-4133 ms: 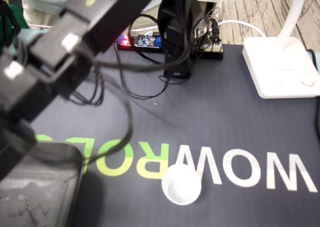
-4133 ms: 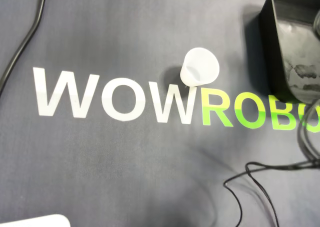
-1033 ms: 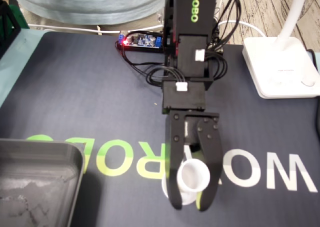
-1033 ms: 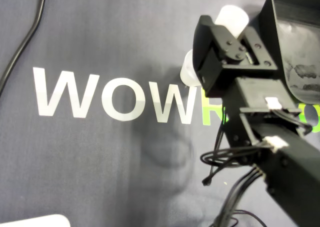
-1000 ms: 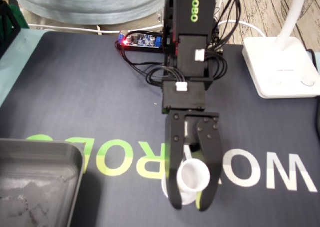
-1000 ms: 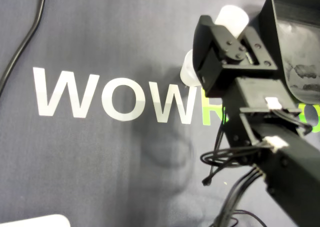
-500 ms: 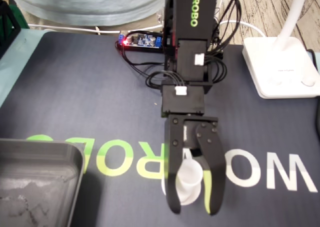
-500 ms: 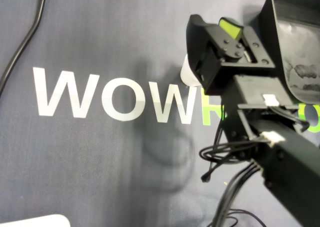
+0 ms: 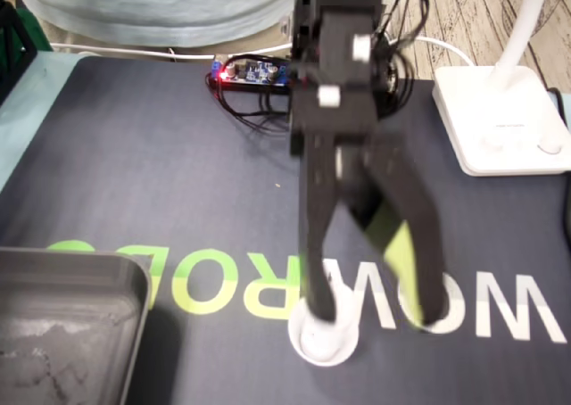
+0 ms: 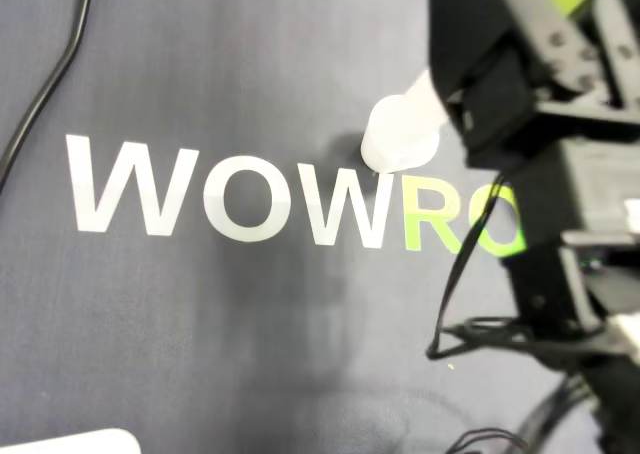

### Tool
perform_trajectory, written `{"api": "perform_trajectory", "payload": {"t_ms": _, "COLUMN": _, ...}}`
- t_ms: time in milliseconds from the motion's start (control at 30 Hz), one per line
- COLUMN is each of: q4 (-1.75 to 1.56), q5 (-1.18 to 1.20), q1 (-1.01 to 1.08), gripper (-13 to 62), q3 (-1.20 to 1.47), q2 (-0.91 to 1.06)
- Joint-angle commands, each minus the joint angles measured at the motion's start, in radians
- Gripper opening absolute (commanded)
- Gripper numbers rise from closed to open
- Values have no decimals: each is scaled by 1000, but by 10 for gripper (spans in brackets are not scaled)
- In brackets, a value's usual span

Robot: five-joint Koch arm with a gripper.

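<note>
Two fingers of the gripper (image 9: 375,314) stand spread wide and hold nothing in the fixed view, the left tip over the rim of the white cup (image 9: 323,341), which sits on the dark mat (image 9: 161,173) at a white W. Seen from overhead, the cup (image 10: 398,134) stands where white letters meet green, with the blurred arm just beside it.

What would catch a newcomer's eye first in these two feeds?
The black pincer fills the middle of the fixed view. Its jaws are spread wide and motion-blurred, and one jaw comes down right at the small white cup standing on the dark WOWROBO mat. A grey metal tray sits at the lower left, and a white lamp base at the upper right.
</note>
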Motion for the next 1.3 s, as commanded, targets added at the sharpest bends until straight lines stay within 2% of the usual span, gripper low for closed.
{"api": "perform_trajectory", "payload": {"t_ms": 0, "q4": 31, "q5": 166, "q1": 0, "gripper": 243, "q3": -40, "q2": 95}}
{"api": "perform_trajectory", "payload": {"t_ms": 233, "q4": 359, "q5": 940, "q1": 75, "gripper": 243, "q3": -21, "q2": 302}}
{"api": "perform_trajectory", "payload": {"t_ms": 333, "q4": 497, "q5": 1137, "q1": 114, "gripper": 244, "q3": 44, "q2": 382}}
{"api": "perform_trajectory", "payload": {"t_ms": 533, "q4": 506, "q5": 1252, "q1": 175, "gripper": 261, "q3": 307, "q2": 462}}
{"api": "perform_trajectory", "payload": {"t_ms": 667, "q4": 506, "q5": 1284, "q1": 178, "gripper": 316, "q3": 417, "q2": 462}}
{"api": "perform_trajectory", "payload": {"t_ms": 1267, "q4": 428, "q5": 1348, "q1": 172, "gripper": 333, "q3": 675, "q2": 460}}
